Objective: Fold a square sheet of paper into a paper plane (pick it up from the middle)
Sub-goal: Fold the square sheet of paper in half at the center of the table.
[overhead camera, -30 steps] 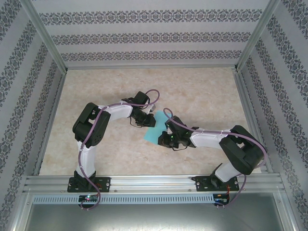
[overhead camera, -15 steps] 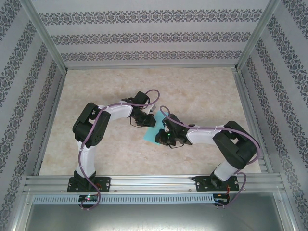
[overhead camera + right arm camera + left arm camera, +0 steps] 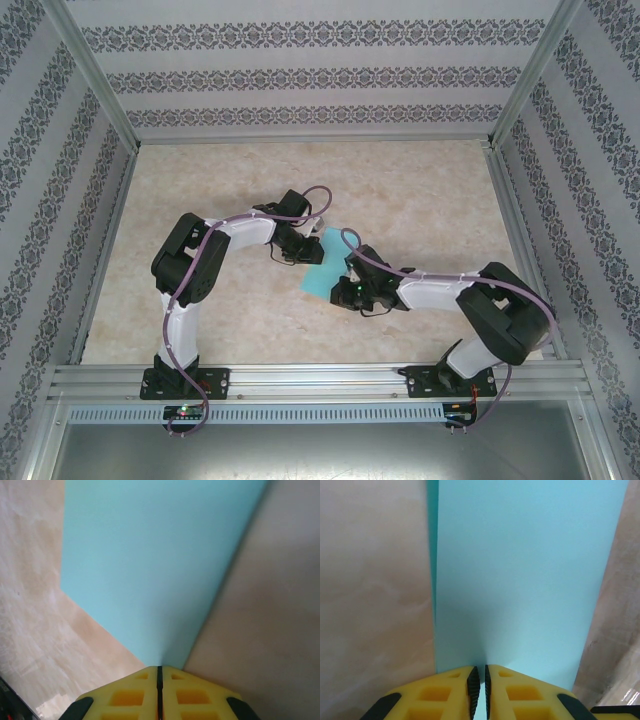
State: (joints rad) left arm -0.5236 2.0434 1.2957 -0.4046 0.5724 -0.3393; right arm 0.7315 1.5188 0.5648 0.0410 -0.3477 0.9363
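The sheet of paper is a turquoise strip lying on the beige table between both arms. My left gripper presses on its upper-left edge, and my right gripper presses on its lower-right edge. In the left wrist view the paper runs straight out from my left gripper, whose yellow fingers are slightly open on it with a darker fold line along its left side. In the right wrist view the paper fans out from my right gripper, which rests shut on its corner.
The marbled tabletop is fenced by aluminium rails at the front and patterned walls at the sides and back. Both arms bend inward over the middle of the table, close to each other.
The right gripper pushed left toward the left gripper half a second ago, sliding over the paper, then drew back right. The paper stayed flat. The left arm held still.
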